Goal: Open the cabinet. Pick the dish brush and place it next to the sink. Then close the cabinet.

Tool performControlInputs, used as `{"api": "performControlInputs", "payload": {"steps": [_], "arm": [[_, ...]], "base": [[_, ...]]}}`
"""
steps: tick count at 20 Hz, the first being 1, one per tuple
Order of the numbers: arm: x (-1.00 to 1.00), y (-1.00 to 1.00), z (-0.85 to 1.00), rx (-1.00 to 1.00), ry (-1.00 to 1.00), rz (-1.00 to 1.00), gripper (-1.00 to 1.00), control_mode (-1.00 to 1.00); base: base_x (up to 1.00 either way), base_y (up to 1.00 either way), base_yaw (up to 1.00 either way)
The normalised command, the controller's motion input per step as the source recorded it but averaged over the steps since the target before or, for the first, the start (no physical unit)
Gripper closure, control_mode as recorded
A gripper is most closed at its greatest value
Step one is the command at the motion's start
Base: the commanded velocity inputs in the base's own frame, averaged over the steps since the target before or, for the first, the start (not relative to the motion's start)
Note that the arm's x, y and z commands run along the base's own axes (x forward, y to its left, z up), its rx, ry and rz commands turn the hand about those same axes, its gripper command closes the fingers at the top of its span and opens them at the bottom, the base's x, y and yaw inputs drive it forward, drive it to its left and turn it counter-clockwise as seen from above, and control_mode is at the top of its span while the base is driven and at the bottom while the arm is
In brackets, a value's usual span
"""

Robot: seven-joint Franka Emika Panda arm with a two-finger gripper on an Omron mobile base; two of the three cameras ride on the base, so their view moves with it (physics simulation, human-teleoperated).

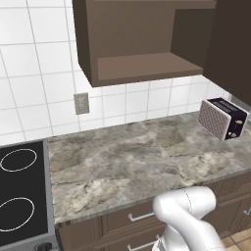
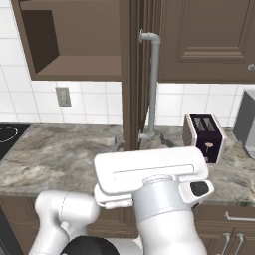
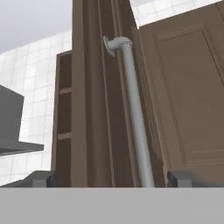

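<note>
While the cabinet door stands swung out, the hand sits spread open, its fingertips flanking the silver handle without touching it.

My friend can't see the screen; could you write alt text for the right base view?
A dark wooden cabinet door stands swung open, its long silver handle facing the white robot arm. A toaster sits on the marble counter.

One open cabinet, one toaster, one wall outlet, two stove rings.
</note>
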Motion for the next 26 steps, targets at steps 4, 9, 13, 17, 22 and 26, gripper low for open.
{"api": "performControlInputs", "payload": {"steps": [4,9,13,17,22,26], "arm": [[0.0,-0.03,0.0,0.0,0.0,0.24,-1.0,-1.0],[0.07,0.0,-0.02,0.0,0.02,0.13,-1.0,-1.0],[0.18,0.0,0.0,0.0,0.03,0.12,-1.0,-1.0],[0.21,-0.01,0.0,0.0,0.02,0.11,-1.0,-1.0],[0.23,-0.05,-0.09,0.0,0.01,0.03,-1.0,-1.0],[0.15,-0.16,-0.1,0.0,0.0,0.05,-1.0,-1.0]], "base": [[0.0,0.0,0.0],[0.0,0.0,0.0],[0.0,0.0,0.0],[0.0,0.0,0.0],[0.0,0.0,0.0],[0.0,0.0,0.0]]}}
